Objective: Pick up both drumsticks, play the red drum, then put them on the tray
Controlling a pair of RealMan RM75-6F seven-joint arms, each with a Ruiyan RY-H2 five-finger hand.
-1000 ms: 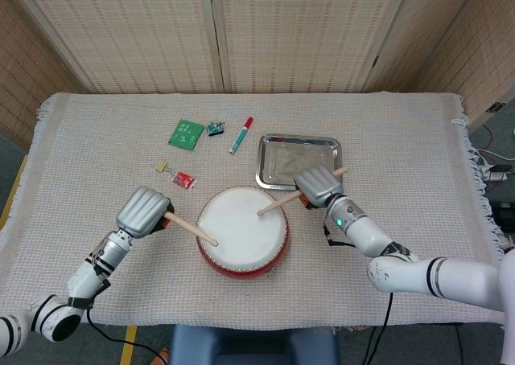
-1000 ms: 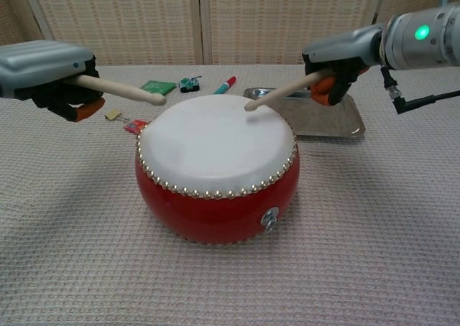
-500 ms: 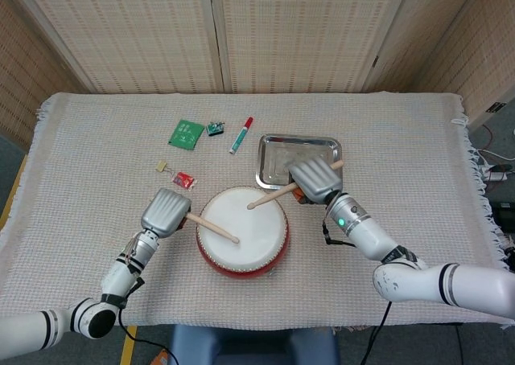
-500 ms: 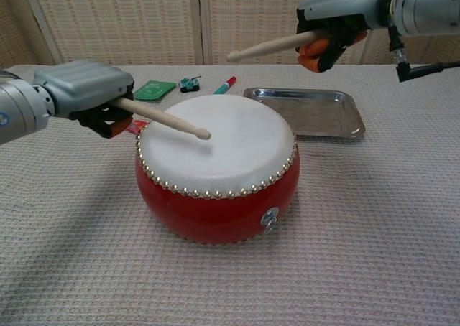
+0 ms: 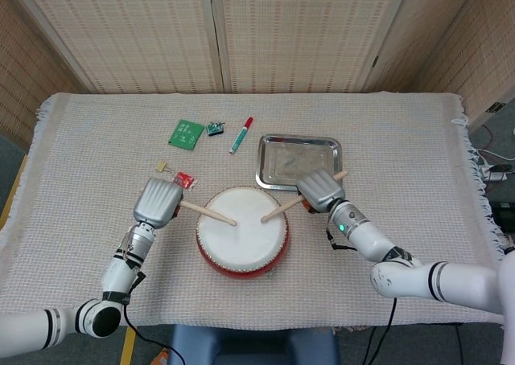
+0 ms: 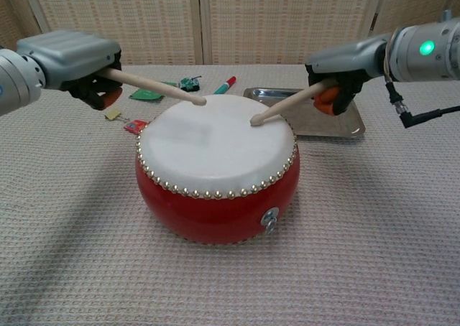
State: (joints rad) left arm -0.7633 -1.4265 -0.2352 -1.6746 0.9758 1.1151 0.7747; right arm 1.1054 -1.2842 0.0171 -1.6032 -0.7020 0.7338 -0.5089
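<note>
Chest view shows the red drum (image 6: 215,171) standing at the middle of the cloth-covered table (image 6: 374,240), white head up. The left hand (image 6: 72,60) has its fingers curled tight around one drumstick (image 6: 151,89), whose tip hangs just above the far left part of the drumhead. The right hand (image 6: 345,67) wraps another drumstick (image 6: 287,103) the same way; that tip seems to touch the drumhead's right side, though the angle makes contact hard to confirm. From the head view, both sticks slant inward over the drum, tips near each other but apart. The metal tray (image 5: 299,161) sits just beyond the drum, to the right, partly behind the right hand. Farther left on the far side lie a green marker (image 5: 241,135), a green card (image 5: 186,133) and a small red tag (image 5: 184,180).
</note>
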